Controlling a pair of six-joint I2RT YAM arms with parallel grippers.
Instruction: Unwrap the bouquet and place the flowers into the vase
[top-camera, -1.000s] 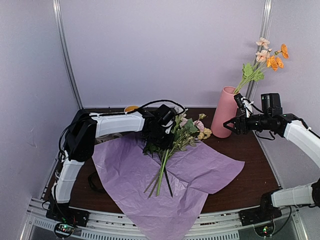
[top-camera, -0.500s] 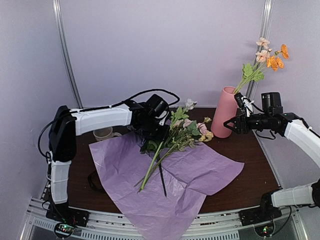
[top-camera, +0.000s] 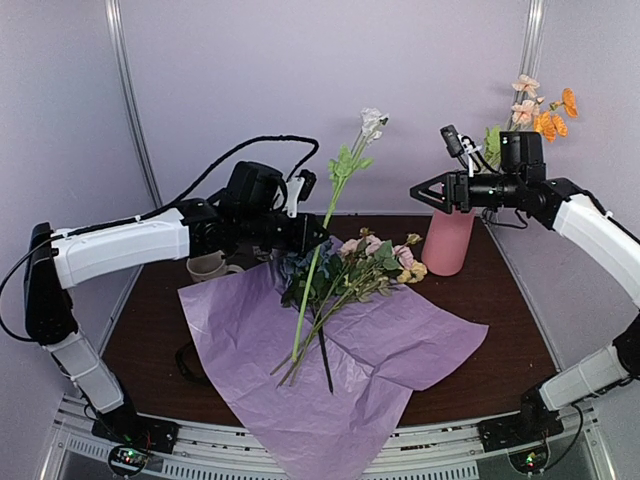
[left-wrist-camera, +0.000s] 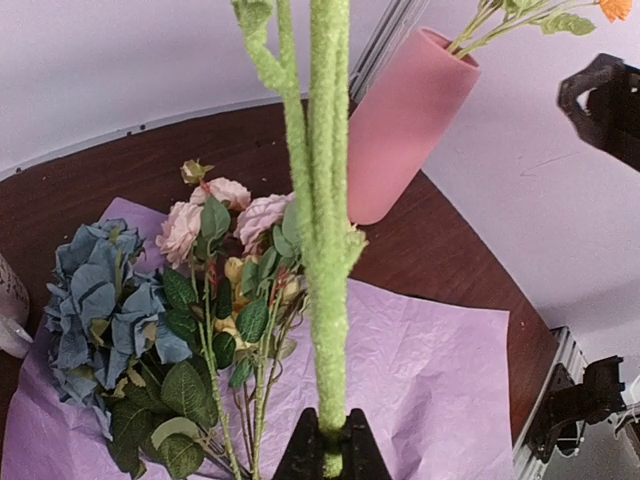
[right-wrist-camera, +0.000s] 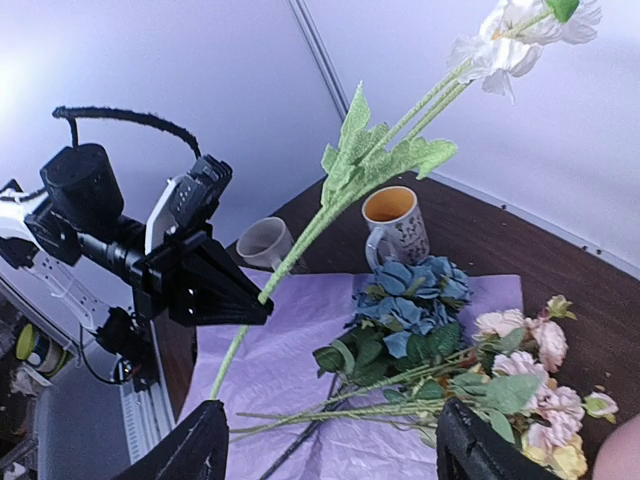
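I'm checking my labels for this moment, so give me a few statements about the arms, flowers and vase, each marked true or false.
1. The left fingers are shut on one stem. True.
2. The right fingers grip a flower. False: they are open and empty.
3. The vase is empty. False: peach and orange blooms stand in it.
4. The paper lies spread out under the other flowers. True.

Flowers (top-camera: 540, 110) take up part of the vase (top-camera: 447, 243) mouth; the right gripper (top-camera: 420, 192) hangs near it; the table (top-camera: 500, 320) beside it is free.
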